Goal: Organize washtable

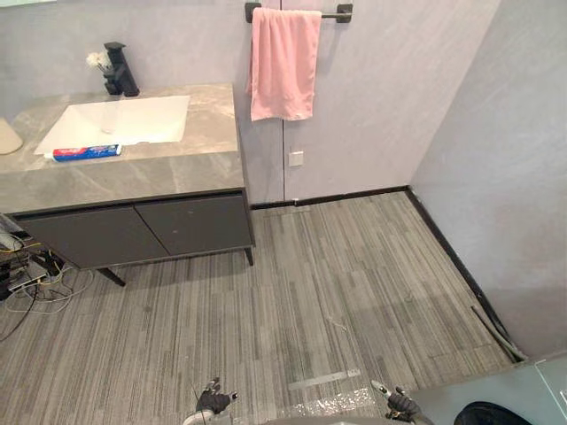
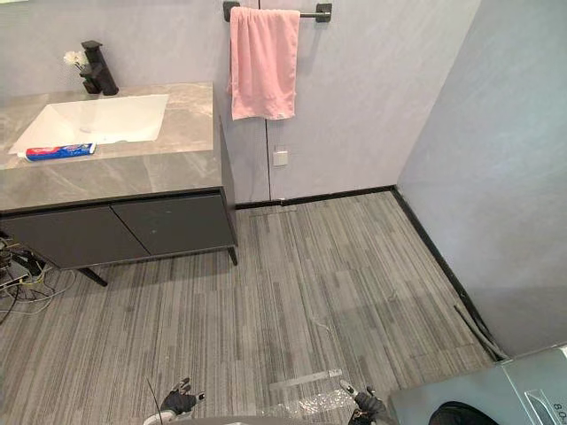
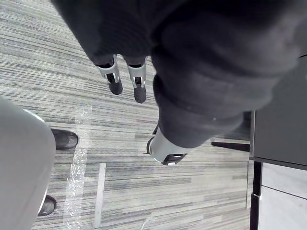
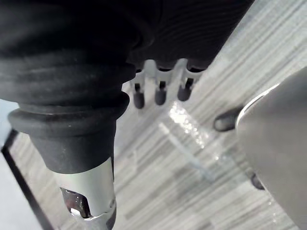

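– Hands come first: the left hand (image 1: 213, 400) and the right hand (image 1: 399, 405) sit low by the near edge, well apart.
– Are they holding stuff?
– Left fingers (image 3: 114, 81) and right fingers (image 4: 160, 93) hang straight and loose over the stripy grey floor (image 1: 337, 266).
– Where is the washtable (image 1: 177, 168)?
– Far off on the left, against the back wall. A blue toothpaste tube (image 1: 86, 152) lies at the front edge of the white sink (image 1: 115, 121). A pink towel (image 1: 283, 64) hangs beside it. Wide floor runs up to the dark strip (image 1: 452, 257) under the right wall (image 1: 496, 159).
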